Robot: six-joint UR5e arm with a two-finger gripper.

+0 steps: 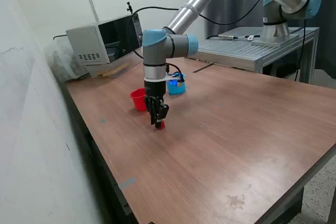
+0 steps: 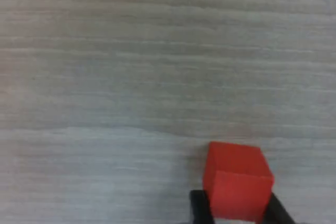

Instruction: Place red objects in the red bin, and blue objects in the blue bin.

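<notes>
Jaws closed on either side of a red cube (image 2: 237, 187), held at the table (image 1: 236, 129) surface; whether the cube rests on the wood cannot be told. The gripper (image 1: 158, 123) points down at a slight tilt. The red cup (image 1: 138, 99) stands just beside it; the light-blue cup (image 1: 176, 86) stands farther back.

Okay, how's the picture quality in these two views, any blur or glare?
The wrist view is soft: the wood grain smears and the red cube has fuzzy edges between the dark fingertips. The exterior view is sharper, with pale glare on the table towards the exterior view's right, and the gripper reads dark.
</notes>
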